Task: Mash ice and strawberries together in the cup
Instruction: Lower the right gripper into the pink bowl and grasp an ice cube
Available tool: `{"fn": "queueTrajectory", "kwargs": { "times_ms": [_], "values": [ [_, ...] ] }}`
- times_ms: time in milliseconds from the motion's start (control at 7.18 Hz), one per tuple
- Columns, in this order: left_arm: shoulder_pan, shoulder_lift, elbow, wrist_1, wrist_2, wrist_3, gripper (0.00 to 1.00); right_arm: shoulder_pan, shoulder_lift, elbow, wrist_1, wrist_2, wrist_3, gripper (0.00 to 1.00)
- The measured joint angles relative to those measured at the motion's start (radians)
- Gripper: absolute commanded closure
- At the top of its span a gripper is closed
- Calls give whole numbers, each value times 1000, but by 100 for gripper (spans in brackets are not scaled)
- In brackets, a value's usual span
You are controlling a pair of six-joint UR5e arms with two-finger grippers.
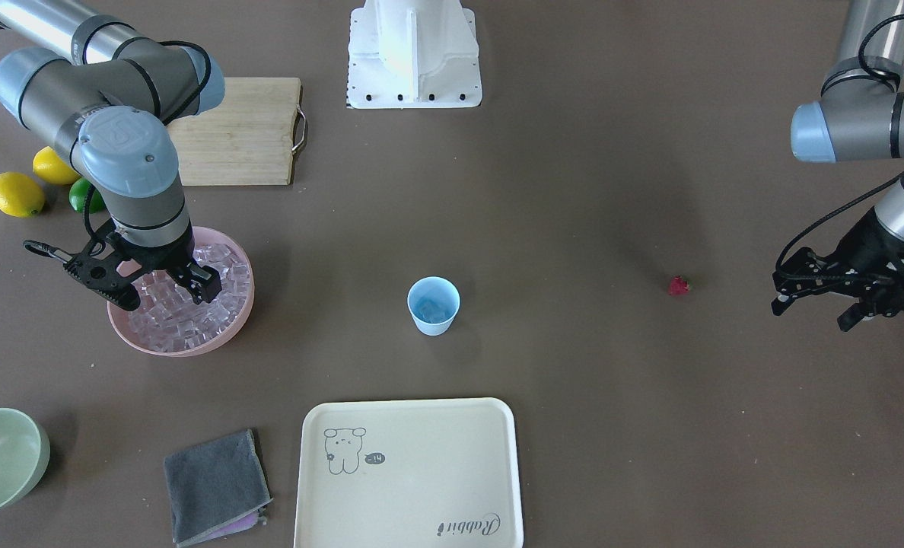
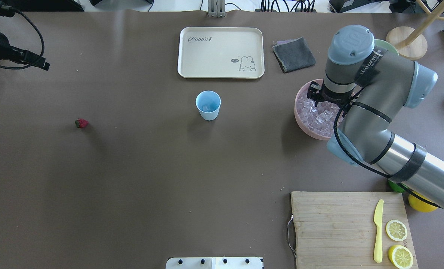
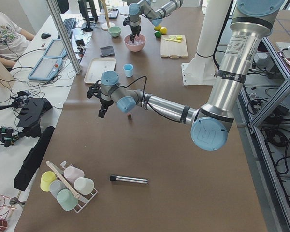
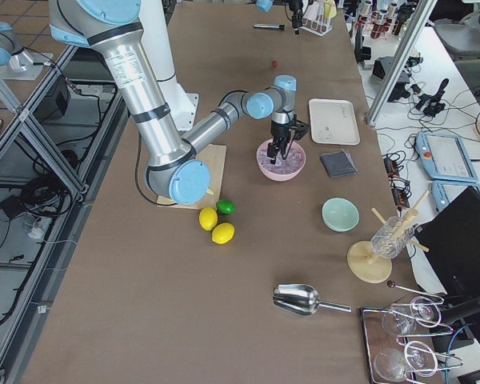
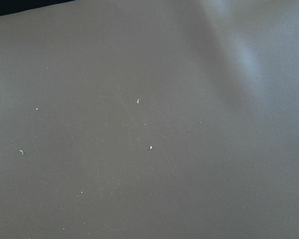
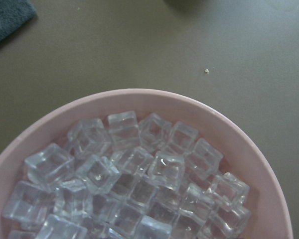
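Pink bowl [image 6: 134, 93] of ice [image 6: 164, 169] lay directly below my right claw [image 1: 159, 293], jaws wide; recommended straddling one top cube before closing.

Base [image 1: 414, 53]: you see a white pedestal with black screws along its edge.
Right arm [image 1: 109, 152], to one side of the base: silver tube, grey joints, pale-blue caps with an embossed logo, looping black cable.
Left arm [image 1: 863, 122], on the base's other side: the same grey and blue, black cable.
Right gripper [image 1: 164, 297]: black.
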Motion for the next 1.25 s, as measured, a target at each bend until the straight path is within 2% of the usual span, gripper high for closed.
{"fn": "queueTrajectory", "kwargs": {
  "times_ms": [696, 1114, 1253],
  "values": [
    [0, 18, 0, -18, 0, 1, 2, -27, 15, -24, 5, 0, 12, 15],
    [0, 28, 4, -31, 0, 1, 2, -35, 13, -22, 1, -2, 17, 25],
    [0, 28, 3, -32, 0, 1, 2, -38, 11, -23, 2, -4, 18, 24]
  ]
}}
